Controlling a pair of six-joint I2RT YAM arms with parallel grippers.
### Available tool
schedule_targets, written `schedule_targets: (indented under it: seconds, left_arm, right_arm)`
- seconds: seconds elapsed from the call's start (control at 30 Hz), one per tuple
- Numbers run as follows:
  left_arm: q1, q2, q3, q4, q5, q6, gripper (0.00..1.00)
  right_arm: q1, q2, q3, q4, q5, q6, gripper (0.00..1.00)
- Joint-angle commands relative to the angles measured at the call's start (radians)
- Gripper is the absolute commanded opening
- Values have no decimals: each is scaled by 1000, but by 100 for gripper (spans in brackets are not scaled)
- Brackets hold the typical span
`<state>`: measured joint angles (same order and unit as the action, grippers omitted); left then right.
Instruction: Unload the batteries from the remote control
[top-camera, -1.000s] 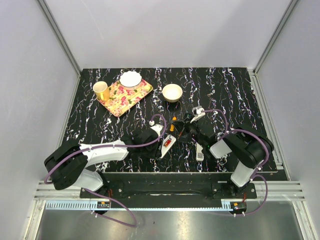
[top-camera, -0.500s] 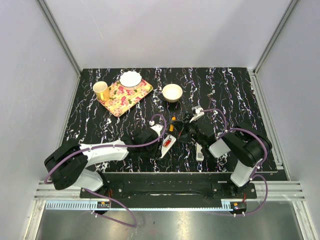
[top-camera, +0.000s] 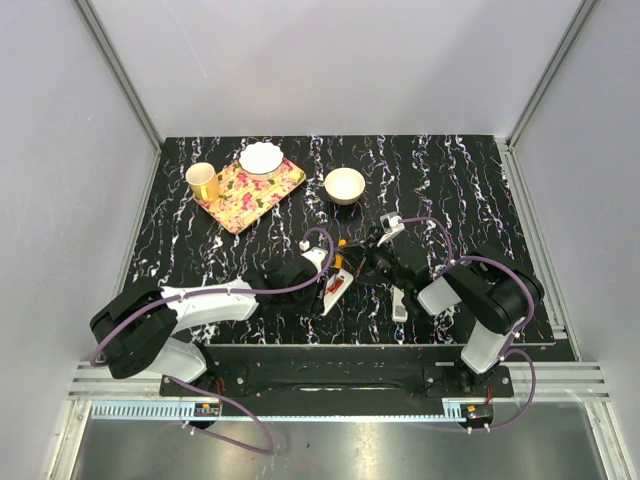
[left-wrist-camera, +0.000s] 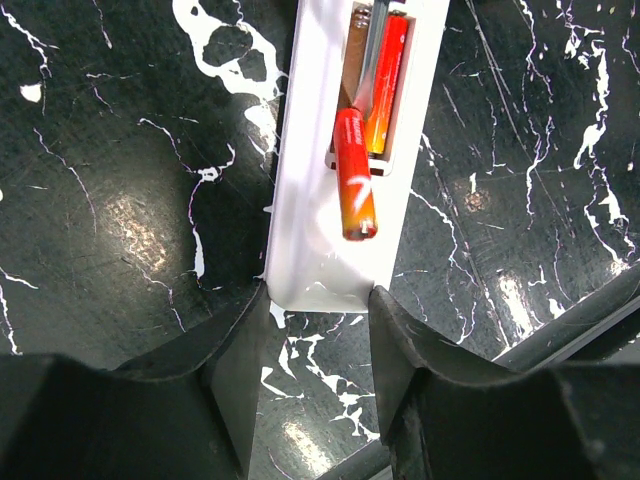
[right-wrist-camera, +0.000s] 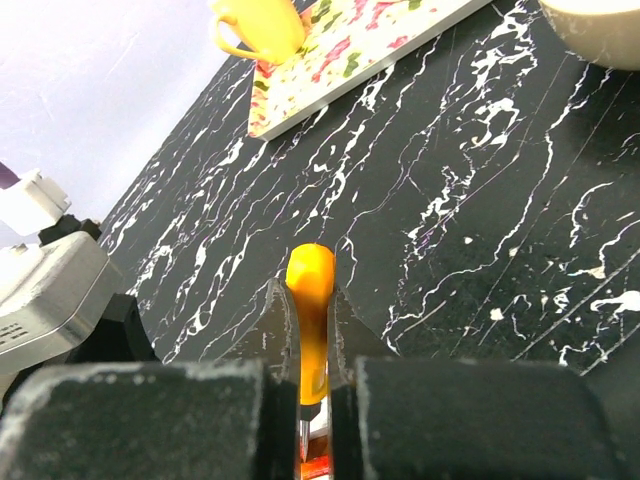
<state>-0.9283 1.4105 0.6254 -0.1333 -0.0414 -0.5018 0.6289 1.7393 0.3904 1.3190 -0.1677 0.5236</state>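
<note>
right gripper (right-wrist-camera: 310, 335) clamped the pry tool (right-wrist-camera: 309, 285), left gripper (left-wrist-camera: 318, 320) the remote (left-wrist-camera: 305, 230) — levering hard risked flinging the tilted battery (left-wrist-camera: 355, 180).

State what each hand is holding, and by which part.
The left hand clamps the white remote by its near end; the right hand grips an orange-handled tool by its handle.

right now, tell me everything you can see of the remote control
The remote control is a long, white, plastic-looking body lying back up on the black marbled table. Its battery bay is open: one red-orange battery is tipped half out, an orange battery sits inside, and a thin metal shaft pokes in. The left gripper clamps its near end.
</note>
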Motion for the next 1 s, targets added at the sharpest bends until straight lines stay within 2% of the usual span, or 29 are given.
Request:
schedule_targets:
  seconds: [0.0, 0.5, 0.6, 0.63, 0.73, 0.87, 0.97]
  left_arm:
    - [3, 53, -16, -40, -66, 22, 20]
    - [3, 36, -16, -45, -74, 22, 22]
    - [3, 18, -18, -46, -74, 23, 28]
    - [3, 7, -18, -46, -75, 25, 34]
    - [3, -21, -10, -48, -77, 26, 41]
    - [5, -39, 20, -66, -95, 31, 59]
    - [5, -38, 42, -80, -109, 40, 61]
  right_arm:
    - [0, 0, 25, 178, -53, 50, 0]
    - [5, -20, 33, 189, -81, 101, 0]
    - [5, -23, 31, 189, -79, 101, 0]
    - [5, -24, 33, 190, -81, 102, 0]
    - [5, -26, 42, 187, -95, 111, 0]
    - [9, -24, 54, 181, -102, 119, 0]
    - [9, -29, 54, 181, -98, 119, 0]
